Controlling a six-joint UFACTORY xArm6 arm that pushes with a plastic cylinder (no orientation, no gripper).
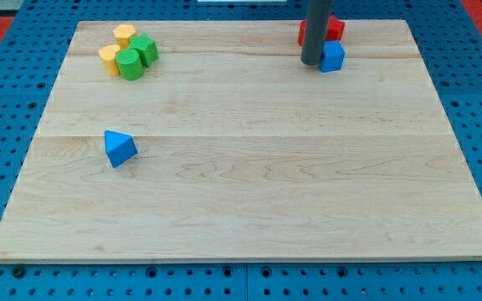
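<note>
Nearest lies a blue triangular block (120,148) on the desk (249,201); my tip (310,63) touches the blue cube (333,57) beside a red block (334,28); my gripper shows as a dark rod.

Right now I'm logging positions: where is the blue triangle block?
The blue triangle block lies alone at the board's left, below the yellow and green cluster.

- No text, label, brand, number or sign can be read anywhere in the camera view.
- The pale wooden board surface (249,167) shows only wood grain, no print or marking.
- The small coloured blocks carry no letters or digits on any face that shows.
- The straight dark rod bears no legible marking.
- The blue perforated base (7,125) around the board shows only rows of holes.
</note>
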